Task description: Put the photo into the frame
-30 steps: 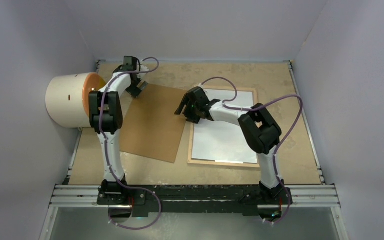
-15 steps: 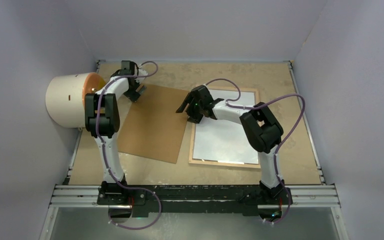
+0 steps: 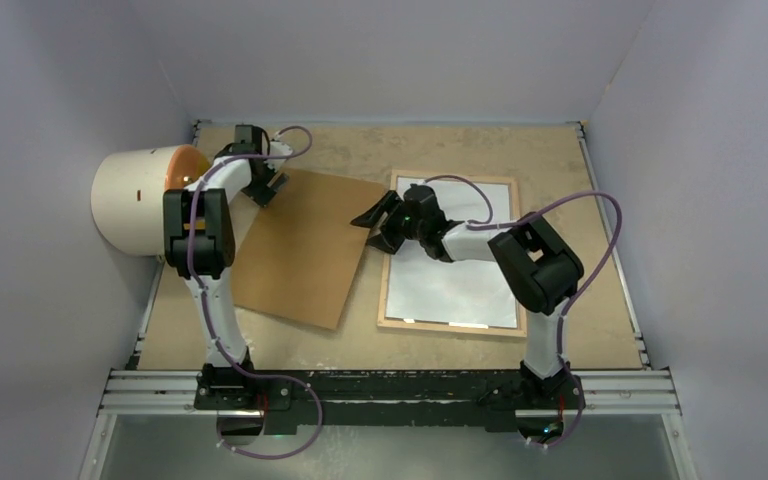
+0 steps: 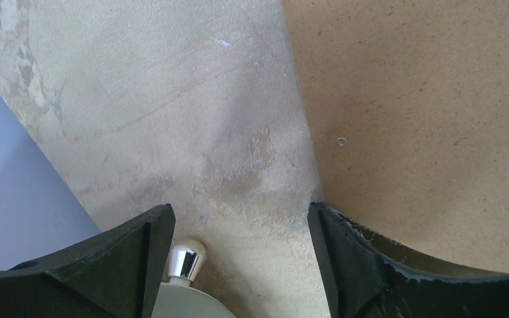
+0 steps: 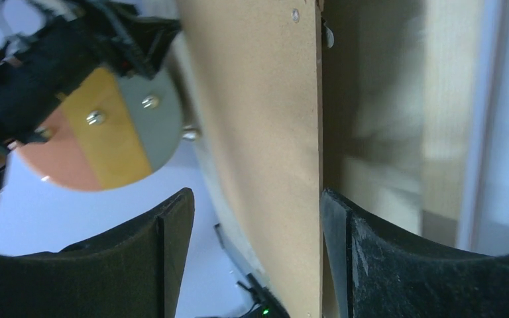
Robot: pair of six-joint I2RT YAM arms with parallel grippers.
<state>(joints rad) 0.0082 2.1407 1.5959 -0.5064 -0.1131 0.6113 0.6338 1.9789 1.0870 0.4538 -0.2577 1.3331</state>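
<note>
Since the photo (image 3: 450, 288) already lies white back up inside the frame (image 3: 447, 326), at about 3 o'clock on the desk (image 3: 480, 150), what seems left is to close it with the brown backing board (image 3: 305, 250). That board lies tilted, its right edge raised, and slightly askew at 9 o'clock, just beside the frame's left rail. Both grippers are at the board and neither holds anything. The left gripper (image 4: 240, 211) hangs with jaws apart at its 11 o'clock corner, one finger over the board's edge and the other over bare desk. The right gripper (image 5: 255, 195), jaws also apart, is turned sideways at the 1 o'clock corner, with the board showing between its fingers. To do this well, I judge each gripper should work one finger under the thin edge before closing. Both should then lift level and together, so the board neither flexes nor drags across the photo. In the way, the right forearm (image 3: 470, 243) and its purple cable (image 3: 460, 183) cross the frame's far half. A cream drum (image 3: 130, 200) with an orange face stands close at the left arm's 9 o'clock.
</note>
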